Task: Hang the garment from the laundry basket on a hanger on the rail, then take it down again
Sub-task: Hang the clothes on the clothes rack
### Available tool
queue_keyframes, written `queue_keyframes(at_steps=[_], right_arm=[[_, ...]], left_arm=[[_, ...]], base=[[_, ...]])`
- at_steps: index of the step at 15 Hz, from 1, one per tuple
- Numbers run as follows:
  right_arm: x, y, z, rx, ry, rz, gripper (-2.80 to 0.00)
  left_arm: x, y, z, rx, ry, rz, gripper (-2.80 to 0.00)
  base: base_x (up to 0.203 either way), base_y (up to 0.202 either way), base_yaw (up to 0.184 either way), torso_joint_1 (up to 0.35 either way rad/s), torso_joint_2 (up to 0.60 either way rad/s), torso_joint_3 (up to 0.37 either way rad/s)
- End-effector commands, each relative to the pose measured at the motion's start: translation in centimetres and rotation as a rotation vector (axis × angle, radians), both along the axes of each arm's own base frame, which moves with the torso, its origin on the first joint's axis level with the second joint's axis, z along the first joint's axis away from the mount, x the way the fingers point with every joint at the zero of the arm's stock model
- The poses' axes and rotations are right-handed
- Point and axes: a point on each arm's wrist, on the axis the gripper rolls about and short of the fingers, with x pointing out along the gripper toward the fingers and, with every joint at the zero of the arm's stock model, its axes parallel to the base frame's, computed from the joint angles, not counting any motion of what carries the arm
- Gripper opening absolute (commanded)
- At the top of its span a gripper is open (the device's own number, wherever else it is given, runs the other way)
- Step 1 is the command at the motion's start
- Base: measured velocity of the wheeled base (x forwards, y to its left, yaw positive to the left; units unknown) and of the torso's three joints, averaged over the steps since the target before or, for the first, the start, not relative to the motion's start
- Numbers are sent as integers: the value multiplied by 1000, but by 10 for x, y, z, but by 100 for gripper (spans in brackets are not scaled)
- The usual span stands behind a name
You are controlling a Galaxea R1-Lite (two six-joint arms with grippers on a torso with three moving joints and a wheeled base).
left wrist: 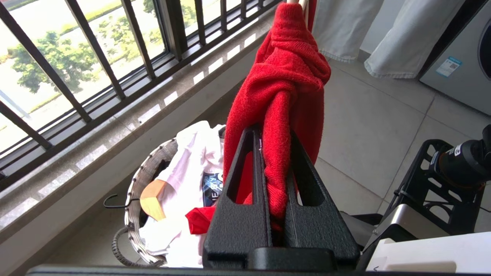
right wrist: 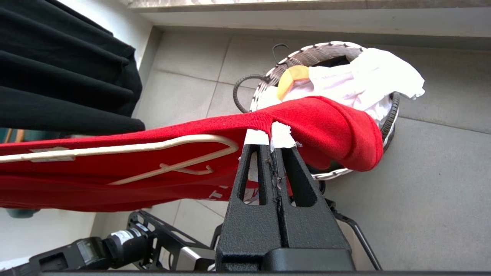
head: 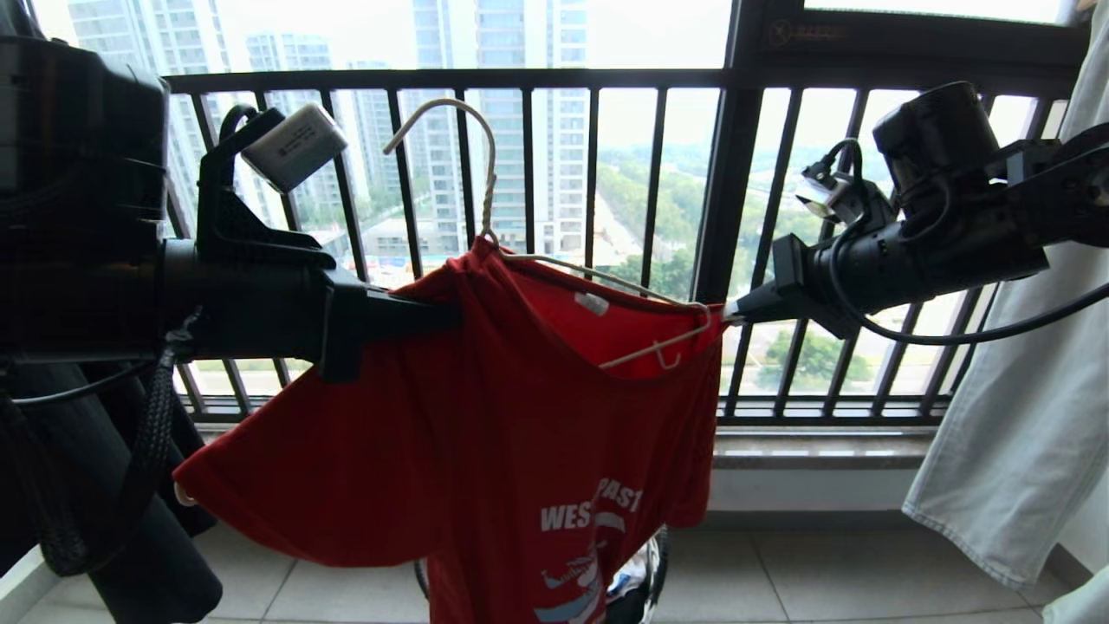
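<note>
The left tool (head: pixel 450 316) is clamped on one shoulder of the red T-shirt (head: pixel 485 433). The right tool (head: pixel 732 310) pinches the opposite shoulder seam, stretching the neck open around the white wire hanger (head: pixel 598 286), likely for seating it. The laundry basket (right wrist: pixel 330 51) sits below.

Red T-shirt (head: pixel 485 433) half-threaded on cream wire hanger (head: pixel 606 286).
</note>
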Motion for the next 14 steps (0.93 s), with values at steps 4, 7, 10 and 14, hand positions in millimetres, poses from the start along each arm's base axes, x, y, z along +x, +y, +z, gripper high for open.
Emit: queue_keyframes(at_steps=[4,7,10,14], right_arm=[[-4,-5,10,26,-18,-21,-280],[-9,-6,15,34,-33,-16,-280],[-8,-4,14,34,-28,-7,-280],[2,0,-1,17,16,-2,-280]], left_arm=[[11,-6,-10,16,35,-5,-280],[18,-9,-17,45,32,-10,-280],[23,-15,-22,57,50,-23,-280],[21,-14,-20,54,40,-17,-280]], base=[[0,0,0,0,0,0],[0,0,0,0,0,0],[0,0,0,0,0,0],[0,0,0,0,0,0]])
